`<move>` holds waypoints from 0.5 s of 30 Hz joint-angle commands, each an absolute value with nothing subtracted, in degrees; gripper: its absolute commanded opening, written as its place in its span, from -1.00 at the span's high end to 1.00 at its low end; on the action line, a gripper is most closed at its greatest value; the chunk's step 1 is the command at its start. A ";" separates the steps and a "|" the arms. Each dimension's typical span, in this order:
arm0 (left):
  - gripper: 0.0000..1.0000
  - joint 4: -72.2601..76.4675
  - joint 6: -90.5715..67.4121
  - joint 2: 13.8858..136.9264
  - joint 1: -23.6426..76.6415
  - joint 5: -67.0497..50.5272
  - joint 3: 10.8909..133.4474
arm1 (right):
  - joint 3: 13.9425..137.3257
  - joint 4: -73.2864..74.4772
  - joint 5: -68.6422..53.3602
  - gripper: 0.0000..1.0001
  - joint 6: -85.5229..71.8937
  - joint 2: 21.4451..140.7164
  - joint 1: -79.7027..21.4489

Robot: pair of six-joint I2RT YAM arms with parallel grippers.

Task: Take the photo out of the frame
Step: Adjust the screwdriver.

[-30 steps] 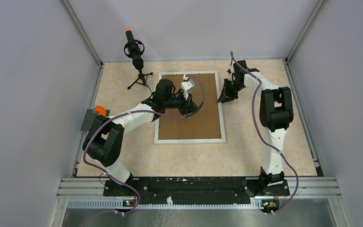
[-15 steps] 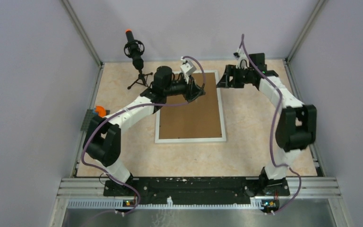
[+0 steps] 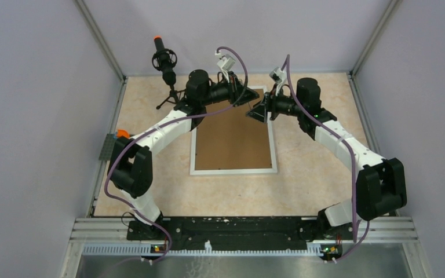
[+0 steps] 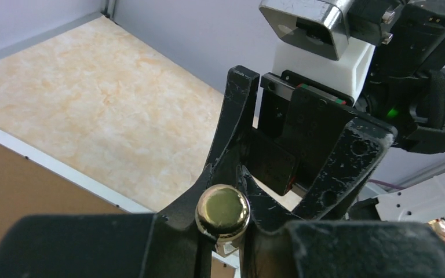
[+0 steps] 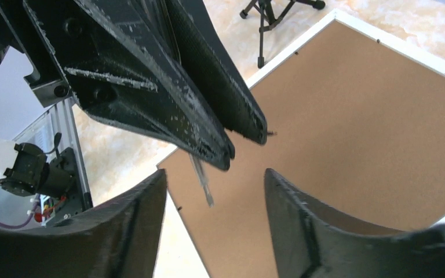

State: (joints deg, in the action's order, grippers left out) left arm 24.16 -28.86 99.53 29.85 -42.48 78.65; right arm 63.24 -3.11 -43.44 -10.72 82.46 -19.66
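Observation:
The frame (image 3: 233,171) lies face down on the table, its brown backing board (image 3: 232,139) up; the board (image 5: 347,133) also fills the right wrist view. The photo is hidden. My left gripper (image 3: 249,97) hovers over the frame's far edge, shut on a small tool with a round brass head (image 4: 222,209). The tool's thin metal shaft (image 5: 203,182) pokes out past the left fingertips (image 5: 223,152). My right gripper (image 5: 215,172) faces them from the right, open, its fingers (image 4: 347,168) either side of the left gripper's tips without touching the tool.
A black microphone on a small tripod (image 3: 166,69) stands at the back left, close to the left arm; its legs (image 5: 261,23) show near the frame's corner. An orange-topped object (image 3: 121,134) sits at the left table edge. Grey walls enclose the table.
The left gripper lifted from the middle of the board to above the frame's far edge. The right gripper opened and swung in from the right to meet it.

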 commanded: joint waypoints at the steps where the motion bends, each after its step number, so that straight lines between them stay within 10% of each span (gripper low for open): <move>1: 1.00 28.08 -33.61 99.55 30.06 -42.94 80.94 | 64.75 -9.22 -43.67 0.02 -10.76 83.77 -20.74; 5: 0.86 27.97 -33.40 99.12 30.10 -43.38 80.64 | 66.24 -6.72 -44.94 1.00 -8.24 83.80 -21.01; 7: 0.30 26.53 -31.60 98.70 29.31 -46.01 80.83 | 67.11 -2.07 -44.16 1.00 -4.06 82.96 -20.90; 11: -0.20 18.16 -24.82 98.37 23.44 -57.63 82.81 | 66.70 7.80 -42.95 1.00 8.92 79.72 -19.84; 15: -0.27 -9.37 -7.13 101.34 19.78 -66.65 93.88 | 65.64 16.07 -41.21 1.00 20.30 76.84 -19.60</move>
